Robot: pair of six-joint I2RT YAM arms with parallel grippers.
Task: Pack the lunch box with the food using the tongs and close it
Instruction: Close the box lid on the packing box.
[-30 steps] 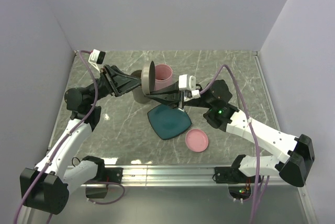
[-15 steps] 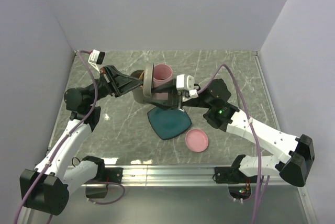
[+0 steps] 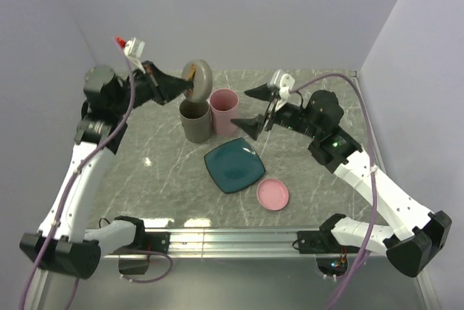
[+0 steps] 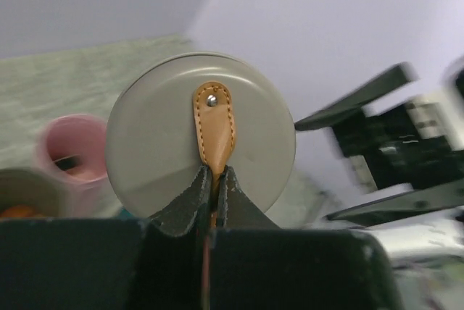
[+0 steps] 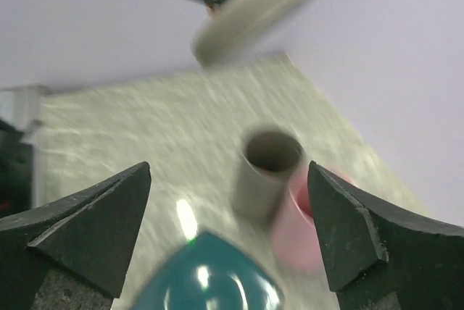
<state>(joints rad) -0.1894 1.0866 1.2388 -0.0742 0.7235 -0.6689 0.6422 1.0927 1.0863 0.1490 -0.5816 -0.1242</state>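
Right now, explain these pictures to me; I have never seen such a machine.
Two robot arms are bolted at the near edge of a marble table. One picture looks down from above and behind them; the other two come from wrist cameras. The left gripper is shut on the tan tab of a round grey lid, held in the air. The right gripper is open and empty. On the table stand a grey container and a pink container side by side; a teal square plate and a pink lid lie nearer the arms.

no readable text, no labels, no brand marks, no numbers anywhere
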